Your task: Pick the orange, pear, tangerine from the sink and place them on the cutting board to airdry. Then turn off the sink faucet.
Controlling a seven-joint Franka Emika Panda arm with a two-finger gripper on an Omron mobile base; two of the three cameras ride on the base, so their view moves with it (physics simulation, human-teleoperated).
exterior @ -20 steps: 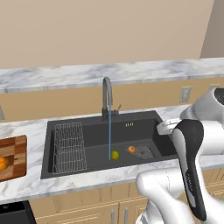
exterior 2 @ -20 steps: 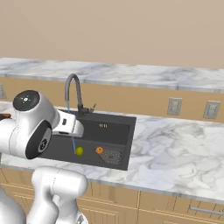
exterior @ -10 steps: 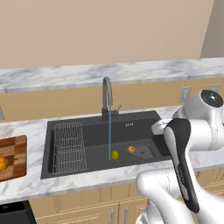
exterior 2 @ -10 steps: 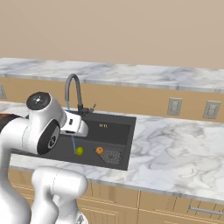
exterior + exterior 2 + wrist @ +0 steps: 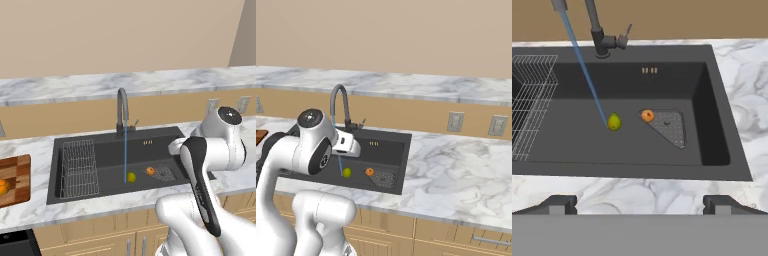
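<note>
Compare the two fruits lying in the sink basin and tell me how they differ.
The pear is yellow-green with a small pointed top; the orange fruit is round and orange. The pear looks slightly bigger than the orange fruit. The pear lies on the bare floor of the sink, right where the faucet's water stream lands; the orange fruit sits clear of the stream, at the edge of the drain grate. Both rest loose in the basin, ungripped.
</note>
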